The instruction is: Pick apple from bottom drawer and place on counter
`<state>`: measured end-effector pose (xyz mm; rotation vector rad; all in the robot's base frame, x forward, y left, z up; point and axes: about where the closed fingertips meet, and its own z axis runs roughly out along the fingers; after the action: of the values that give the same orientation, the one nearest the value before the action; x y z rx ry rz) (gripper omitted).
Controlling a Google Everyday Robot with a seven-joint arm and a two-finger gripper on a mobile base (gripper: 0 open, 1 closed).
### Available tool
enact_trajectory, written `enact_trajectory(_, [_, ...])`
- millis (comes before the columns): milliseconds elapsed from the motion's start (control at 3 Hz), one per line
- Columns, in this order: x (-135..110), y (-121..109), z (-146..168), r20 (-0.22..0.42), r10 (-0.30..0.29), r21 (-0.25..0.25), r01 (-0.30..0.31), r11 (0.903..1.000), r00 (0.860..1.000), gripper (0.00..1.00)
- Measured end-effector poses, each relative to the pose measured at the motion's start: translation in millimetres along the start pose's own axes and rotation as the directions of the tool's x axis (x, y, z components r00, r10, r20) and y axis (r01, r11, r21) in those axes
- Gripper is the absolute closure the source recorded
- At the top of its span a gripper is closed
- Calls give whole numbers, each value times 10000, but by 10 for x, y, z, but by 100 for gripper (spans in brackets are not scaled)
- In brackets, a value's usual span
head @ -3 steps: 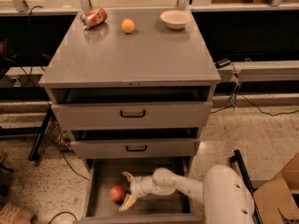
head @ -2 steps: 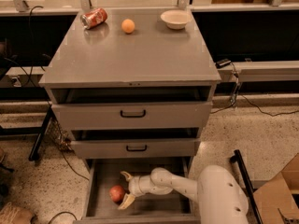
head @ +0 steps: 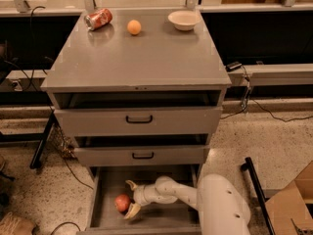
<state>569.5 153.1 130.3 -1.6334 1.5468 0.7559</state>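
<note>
The red apple [head: 122,202] lies in the open bottom drawer [head: 105,214], left of middle on its grey floor. My gripper [head: 130,198] reaches into the drawer from the right, open, with one finger [head: 131,184] behind the apple and the other in front of it, right beside the apple. The white arm [head: 186,196] runs back to my base at the lower right. The grey counter [head: 137,58] tops the cabinet above.
On the counter's far edge lie a red soda can [head: 98,19] on its side, an orange fruit [head: 134,27] and a white bowl [head: 184,19]. Two upper drawers [head: 139,119] with black handles stand slightly pulled out. A cardboard box [head: 293,204] sits at the lower right.
The gripper has edged slightly closer around the apple; otherwise the scene is the same.
</note>
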Motion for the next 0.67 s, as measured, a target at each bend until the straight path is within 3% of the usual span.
enact_trajectory(333, [-7, 14, 115, -11, -125, -194, 125, 9997, 9999, 3])
enact_trajectory(667, [-27, 22, 154, -11, -146, -280, 145, 9995, 9999, 25])
